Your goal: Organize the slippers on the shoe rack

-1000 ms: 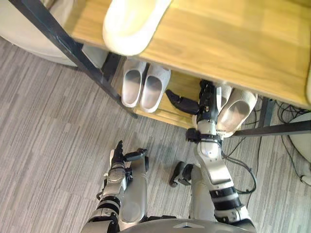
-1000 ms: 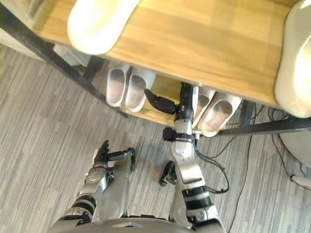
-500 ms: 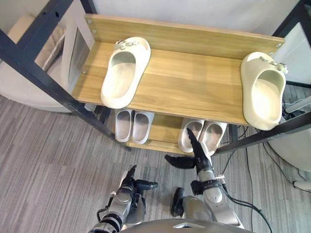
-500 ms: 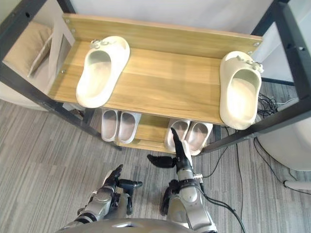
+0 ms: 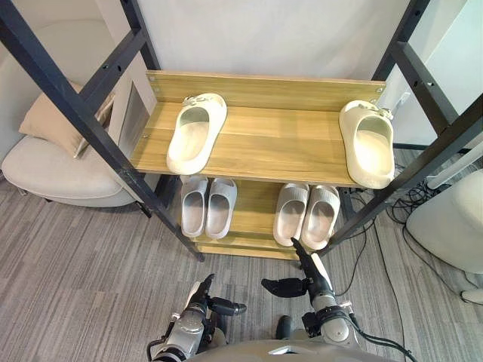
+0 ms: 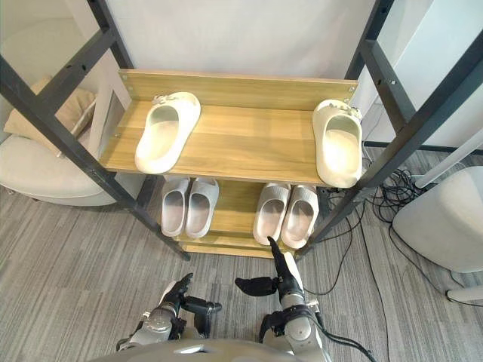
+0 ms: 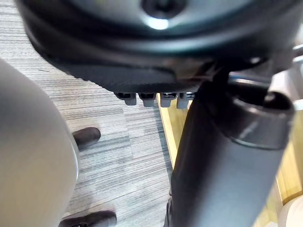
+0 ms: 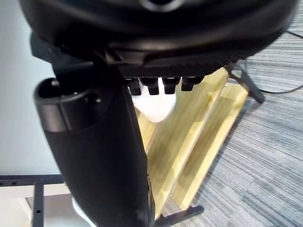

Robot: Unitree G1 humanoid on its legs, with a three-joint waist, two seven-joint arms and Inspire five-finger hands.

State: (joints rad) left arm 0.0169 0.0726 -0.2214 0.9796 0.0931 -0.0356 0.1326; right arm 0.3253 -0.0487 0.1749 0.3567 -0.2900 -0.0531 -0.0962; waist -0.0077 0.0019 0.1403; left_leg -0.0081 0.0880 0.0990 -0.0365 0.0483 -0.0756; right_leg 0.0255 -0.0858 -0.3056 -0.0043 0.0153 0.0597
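A wooden shoe rack [image 5: 264,143] with a black frame stands ahead. On its upper shelf lie two cream slippers, one at the left [image 5: 195,132] and one at the right [image 5: 367,142], far apart. The lower shelf holds a grey pair at the left [image 5: 206,206] and a second grey pair at the right [image 5: 308,214]. My right hand [image 5: 302,277] hovers over the floor in front of the lower shelf, fingers straight, thumb out, holding nothing. My left hand [image 5: 202,298] is low at the bottom, open and empty.
A light sofa with a beige cushion [image 5: 56,128] stands left of the rack. A white rounded object [image 5: 449,226] and loose cables [image 5: 411,200] lie to the right. Grey striped carpet [image 5: 83,279] covers the floor in front.
The camera has risen and tilted up, bringing the whole rack into sight. My right hand has drawn back from the right grey pair on the lower shelf to the floor in front.
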